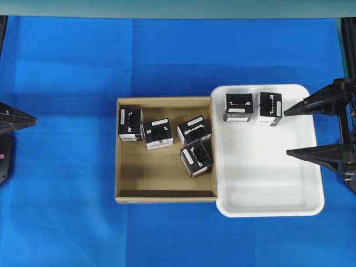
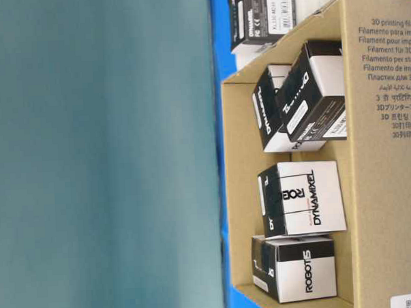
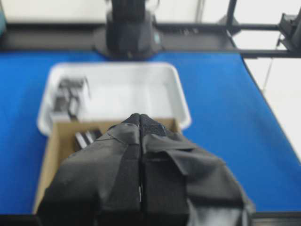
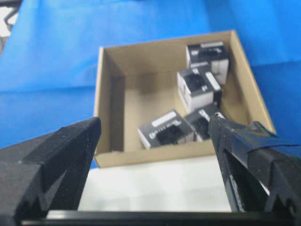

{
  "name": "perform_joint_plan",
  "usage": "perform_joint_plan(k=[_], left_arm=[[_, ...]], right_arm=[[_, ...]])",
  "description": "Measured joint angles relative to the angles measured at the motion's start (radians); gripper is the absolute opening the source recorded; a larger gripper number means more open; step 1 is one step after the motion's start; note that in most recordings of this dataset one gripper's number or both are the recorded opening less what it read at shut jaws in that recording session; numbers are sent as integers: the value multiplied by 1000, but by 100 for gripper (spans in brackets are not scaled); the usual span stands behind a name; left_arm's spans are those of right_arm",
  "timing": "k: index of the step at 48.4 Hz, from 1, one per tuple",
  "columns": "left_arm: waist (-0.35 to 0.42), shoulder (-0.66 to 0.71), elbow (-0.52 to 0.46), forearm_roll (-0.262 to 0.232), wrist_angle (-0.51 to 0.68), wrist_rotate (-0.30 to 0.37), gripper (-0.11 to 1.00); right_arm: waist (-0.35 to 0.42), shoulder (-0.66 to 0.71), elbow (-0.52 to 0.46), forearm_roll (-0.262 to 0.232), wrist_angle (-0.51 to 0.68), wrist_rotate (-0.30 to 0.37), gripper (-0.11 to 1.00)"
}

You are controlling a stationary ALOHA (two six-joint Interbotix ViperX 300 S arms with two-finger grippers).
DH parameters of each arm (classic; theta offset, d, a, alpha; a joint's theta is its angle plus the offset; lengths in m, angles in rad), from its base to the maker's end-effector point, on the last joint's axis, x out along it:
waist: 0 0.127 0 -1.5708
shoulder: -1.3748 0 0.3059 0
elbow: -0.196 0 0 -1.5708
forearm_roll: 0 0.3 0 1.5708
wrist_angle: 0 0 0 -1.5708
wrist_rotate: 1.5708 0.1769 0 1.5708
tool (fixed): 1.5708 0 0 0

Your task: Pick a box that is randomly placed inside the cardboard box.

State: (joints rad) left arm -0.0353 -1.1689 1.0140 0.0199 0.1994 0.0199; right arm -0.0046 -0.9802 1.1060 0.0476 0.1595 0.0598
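The shallow brown cardboard box (image 1: 150, 175) sits mid-table and holds several small black boxes with white labels, among them one at the left wall (image 1: 130, 123), one in the middle (image 1: 158, 133) and one nearest the tray (image 1: 196, 158). The right wrist view shows the same cardboard box (image 4: 136, 94) and its black boxes (image 4: 165, 128). My right gripper (image 1: 286, 132) hangs open over the right part of the white tray, empty, well apart from the cardboard box. My left gripper (image 1: 30, 119) hangs shut above the table's left edge, with its fingers (image 3: 134, 127) pressed together.
A white plastic tray (image 1: 267, 178) touches the cardboard box's right wall; two more black boxes (image 1: 238, 107) (image 1: 268, 108) stand at its far edge. Blue cloth (image 1: 67, 194) covers the table. The table-level view shows the boxes (image 2: 303, 197) from close up.
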Motion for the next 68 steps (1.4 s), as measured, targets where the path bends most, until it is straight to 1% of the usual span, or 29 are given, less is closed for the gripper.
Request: perform_joint_plan(k=[4, 10, 18, 24, 31, 36, 42, 47, 68], left_arm=[[0, 3, -2, 0, -9, 46, -7], [0, 20, 0, 0, -9, 43, -7], [-2, 29, 0, 0, -15, -31, -7], [-5, 28, 0, 0, -17, -106, -7], [-6, 21, -2, 0, -18, -140, -7], [-6, 17, 0, 0, -21, -140, -7], [-6, 0, -2, 0, -61, -143, -7], [-6, 0, 0, 0, -72, -143, -7], [-6, 37, 15, 0, -74, -144, -7]], right_arm=[[-2, -2, 6, -2, 0, 2, 95], [-3, -15, 8, -2, -2, 2, 95], [-5, -34, 9, -2, 0, 2, 95], [-5, -46, 11, 0, -2, 2, 95], [-6, -61, 23, -2, 0, 3, 95], [-6, -77, 37, -2, 0, -3, 95], [-6, -87, 52, -2, 0, 2, 95], [-5, -92, 55, -2, -2, 2, 95], [-9, -94, 57, -2, -5, -5, 95]])
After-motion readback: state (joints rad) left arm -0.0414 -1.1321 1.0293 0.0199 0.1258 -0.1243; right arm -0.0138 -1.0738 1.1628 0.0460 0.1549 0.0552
